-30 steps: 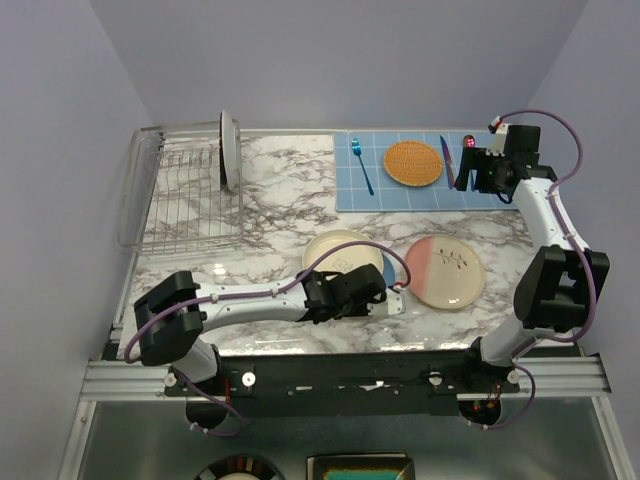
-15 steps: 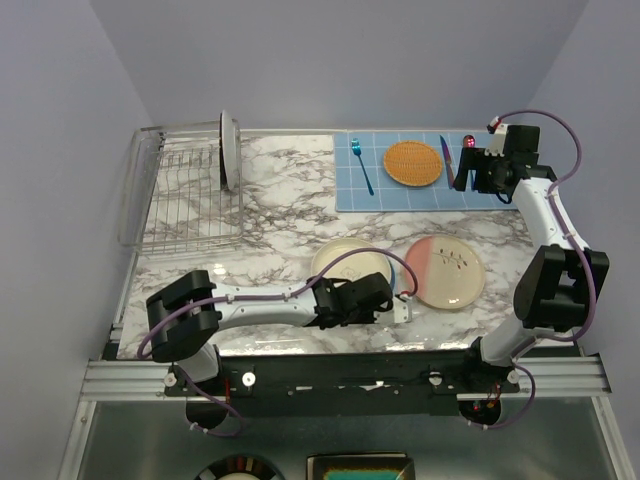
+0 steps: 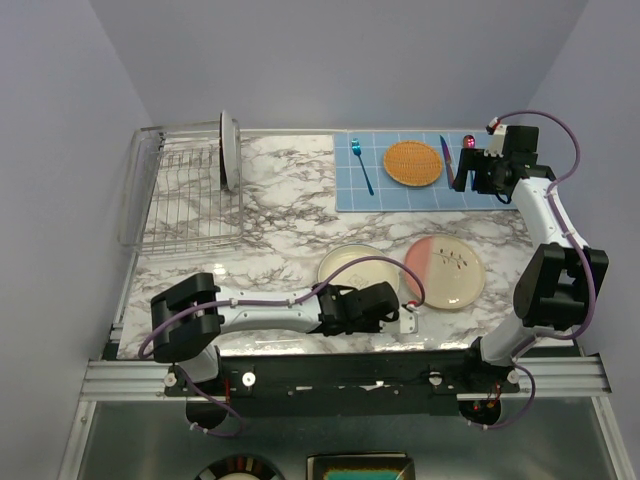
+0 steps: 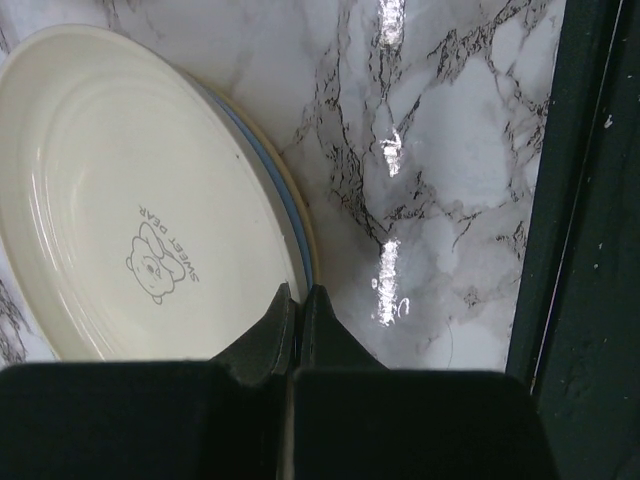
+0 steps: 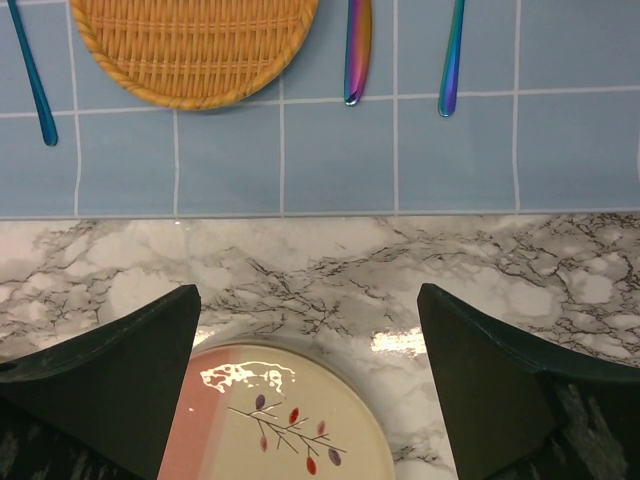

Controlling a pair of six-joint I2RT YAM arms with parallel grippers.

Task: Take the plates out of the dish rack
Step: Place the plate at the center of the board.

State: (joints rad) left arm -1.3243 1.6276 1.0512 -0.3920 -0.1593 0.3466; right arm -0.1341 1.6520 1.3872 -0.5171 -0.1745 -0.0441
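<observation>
My left gripper (image 3: 378, 292) is shut on the near rim of a cream plate (image 3: 352, 266) low over the marble table's front. In the left wrist view the fingers (image 4: 283, 312) pinch the plain rim of the cream plate (image 4: 130, 210), which shows a bear print. The pink and cream twig plate (image 3: 446, 272) lies flat just right of it and also shows in the right wrist view (image 5: 270, 425). One pale plate (image 3: 228, 150) stands on edge at the right end of the wire dish rack (image 3: 180, 200). My right gripper (image 3: 468, 178) is open and empty above the mat's right end; in its own view, the right gripper (image 5: 307, 295).
A blue grid mat (image 3: 425, 185) at the back right holds an orange woven disc (image 3: 412, 162), a blue fork (image 3: 361, 165) and iridescent cutlery (image 5: 357, 50). The table's black front rail (image 4: 585, 200) runs close beside the held plate.
My left gripper has carried the cream plate to the right and a little nearer the front edge, close to the pink plate. The right arm has not moved.
</observation>
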